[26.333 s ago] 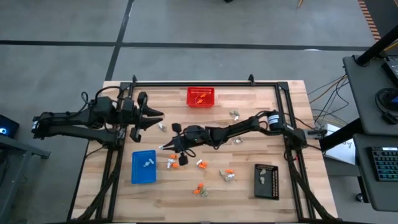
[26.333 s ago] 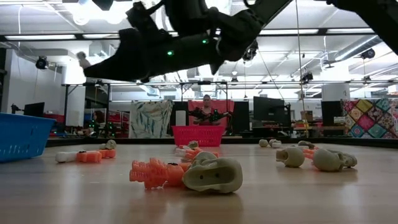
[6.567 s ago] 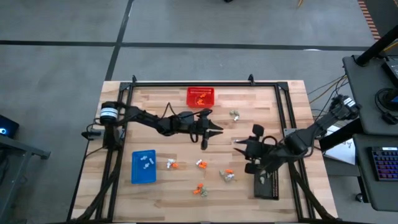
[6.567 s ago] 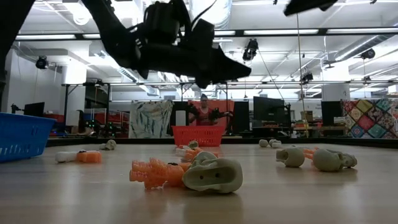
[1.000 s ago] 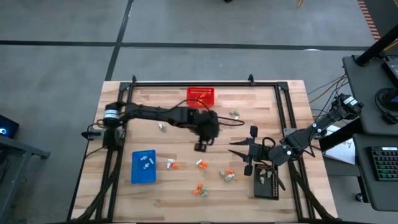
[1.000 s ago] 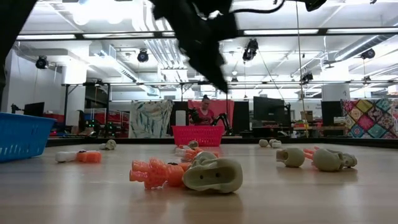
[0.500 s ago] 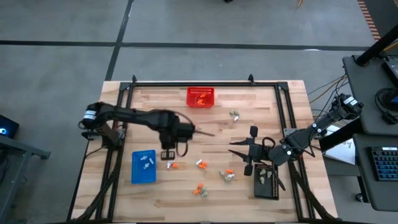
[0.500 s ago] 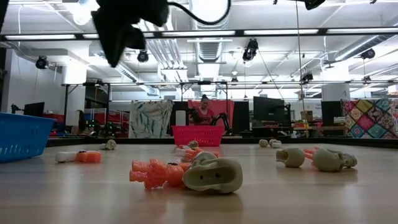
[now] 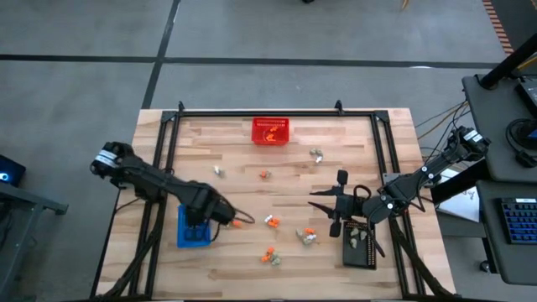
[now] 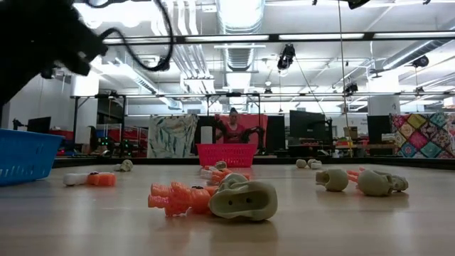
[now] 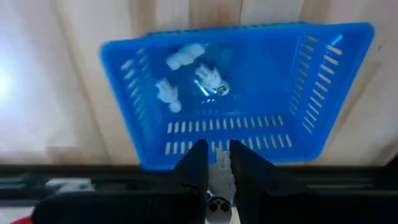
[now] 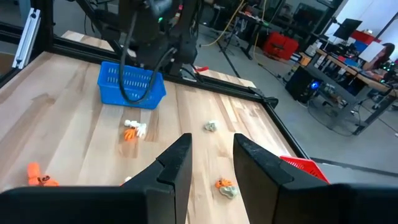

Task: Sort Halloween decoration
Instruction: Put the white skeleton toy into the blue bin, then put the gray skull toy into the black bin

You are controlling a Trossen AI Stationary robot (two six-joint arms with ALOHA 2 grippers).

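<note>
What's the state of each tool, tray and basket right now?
left tool: over the blue tray, shut on a white trinket
right tool: open, empty, waiting beside the black tray
blue tray: upright, holds three white trinkets
black tray: flat on the table, a few pale trinkets inside
red basket: upright at the table's far edge, orange trinkets inside

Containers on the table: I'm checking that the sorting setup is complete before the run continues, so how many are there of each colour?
Red mesh plastic basket: 1
Blue slotted rectangular plastic tray: 1
Black rectangular tray: 1
Total: 3
</note>
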